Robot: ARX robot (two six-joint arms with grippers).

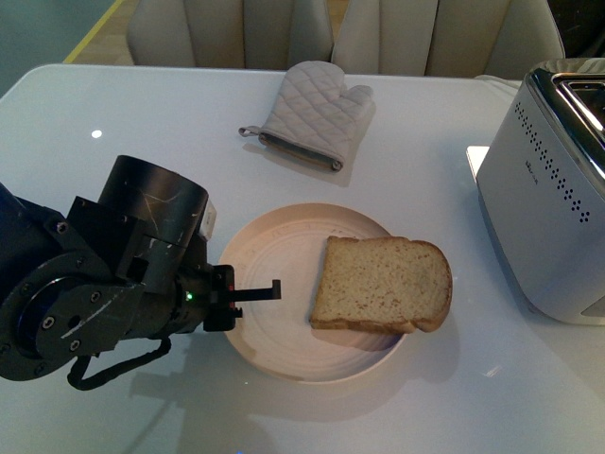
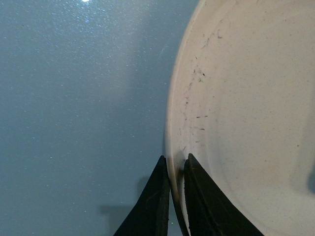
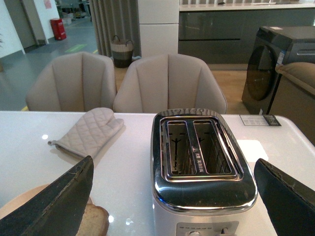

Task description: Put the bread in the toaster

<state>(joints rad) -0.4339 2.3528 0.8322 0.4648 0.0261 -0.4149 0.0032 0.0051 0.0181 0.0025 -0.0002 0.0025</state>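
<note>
Left arm [image 1: 104, 284] is sitting low at the near-left of the counter [image 1: 113, 104], wrist angled mostly downward and tipped toward the plate [image 1: 274, 246]. Left fingers [image 1: 257, 293] are reaching over the plate's left rim. In the left wrist view the left fingers [image 2: 160, 191] are nearly closed, with the rim of the plate [image 2: 236, 98] running through the thin gap between them, so they are pinching the rim. How firm the contact is, can't tell.

Right arm isn't showing in the front view. In its own wrist view the right fingers [image 3: 64, 201] are spread wide, gripping nothing and touching nothing. That camera is sitting above the counter and looking onto the toaster [image 3: 202, 167], with both slots in view.

Bread [image 1: 383, 284] is lying flat on the right half of the plate, its rounded end sticking out past the right rim, well apart from the left fingers. Toaster [image 1: 548, 189] is standing at the right of the counter, near the bread but not touching it. Oven mitt [image 1: 312, 113] is lying flat beyond the plate, toward the chairs [image 1: 236, 28].

Cut off: the toaster is running off the right edge of the front view. The right wrist view is catching only a corner of the bread [image 3: 96, 221] and a sliver of the plate [image 3: 19, 201]. The left wrist view is showing only the fingertips, the plate and bare counter.
</note>
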